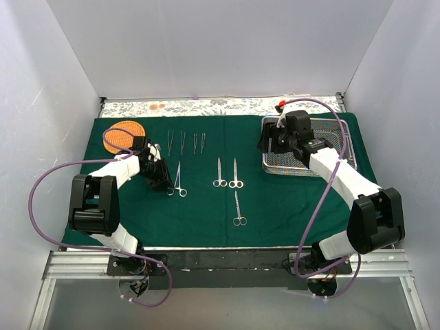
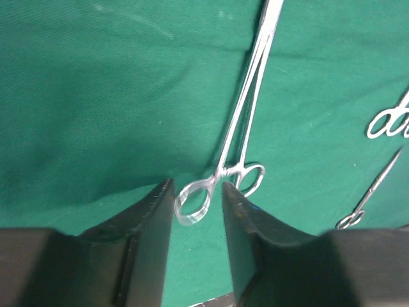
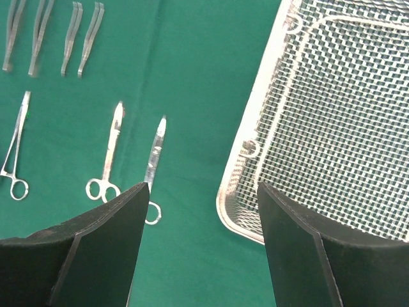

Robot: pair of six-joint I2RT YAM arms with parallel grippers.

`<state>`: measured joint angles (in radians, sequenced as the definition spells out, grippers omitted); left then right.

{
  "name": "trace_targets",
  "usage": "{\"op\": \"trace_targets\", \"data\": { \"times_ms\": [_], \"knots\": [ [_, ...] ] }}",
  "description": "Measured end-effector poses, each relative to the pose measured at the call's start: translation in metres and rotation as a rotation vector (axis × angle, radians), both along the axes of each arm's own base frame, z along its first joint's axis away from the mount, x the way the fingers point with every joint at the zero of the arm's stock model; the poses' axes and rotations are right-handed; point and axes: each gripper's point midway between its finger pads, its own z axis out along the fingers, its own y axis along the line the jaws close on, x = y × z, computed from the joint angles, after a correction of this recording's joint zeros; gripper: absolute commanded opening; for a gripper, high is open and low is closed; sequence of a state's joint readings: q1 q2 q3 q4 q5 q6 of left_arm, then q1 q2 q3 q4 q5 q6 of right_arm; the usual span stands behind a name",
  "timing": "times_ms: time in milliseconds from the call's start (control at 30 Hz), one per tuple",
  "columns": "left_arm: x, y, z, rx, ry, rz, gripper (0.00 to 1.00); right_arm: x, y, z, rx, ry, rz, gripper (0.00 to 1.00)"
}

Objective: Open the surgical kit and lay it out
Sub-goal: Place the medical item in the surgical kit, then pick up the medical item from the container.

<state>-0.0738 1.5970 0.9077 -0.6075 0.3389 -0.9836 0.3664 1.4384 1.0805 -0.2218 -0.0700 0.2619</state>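
**Forceps (image 2: 262, 45), well left of tray (image 3: 345, 128)**

Lying on green cloth (image 2: 96, 96), long axis running straight away from left pincer (image 2: 197, 192). Ring handle sits between its slightly parted jaws, seemingly unclamped. Right pincer (image 3: 201, 192) gapes wide and empty over tray's left rim.

I have the tray (image 1: 278, 167) on the cloth (image 1: 206, 227), far right. Left of the tray lie paired scissors (image 1: 219, 172), with a third scissors (image 1: 238, 208) nearer me. Farther left are forceps (image 1: 178, 180), with tweezers (image 1: 182, 142) behind, and the basket (image 1: 124, 130) is farthest left.

Orange woven basket (image 1: 122, 135), floral cloth strip (image 1: 220, 106)
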Motion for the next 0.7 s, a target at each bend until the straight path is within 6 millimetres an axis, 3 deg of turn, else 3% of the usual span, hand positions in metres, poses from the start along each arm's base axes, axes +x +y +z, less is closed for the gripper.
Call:
{"op": "trace_targets", "data": {
  "times_ms": [167, 367, 533, 700],
  "knots": [
    [0.0, 0.004, 0.001, 0.026, -0.003, 0.012, 0.45, 0.001, -0.01, -0.006, -0.027, 0.017, -0.023, 0.77],
    [0.0, 0.007, 0.009, 0.035, -0.029, 0.023, 0.6, 0.007, -0.032, -0.01, -0.087, 0.013, -0.08, 0.78],
    [-0.001, 0.01, 0.027, 0.044, -0.107, 0.041, 0.78, 0.018, -0.067, -0.007, -0.148, 0.024, -0.157, 0.77],
    [0.003, 0.023, 0.05, 0.1, -0.251, 0.096, 0.92, 0.039, -0.124, -0.009, -0.192, 0.063, -0.305, 0.73]
  ]
}}
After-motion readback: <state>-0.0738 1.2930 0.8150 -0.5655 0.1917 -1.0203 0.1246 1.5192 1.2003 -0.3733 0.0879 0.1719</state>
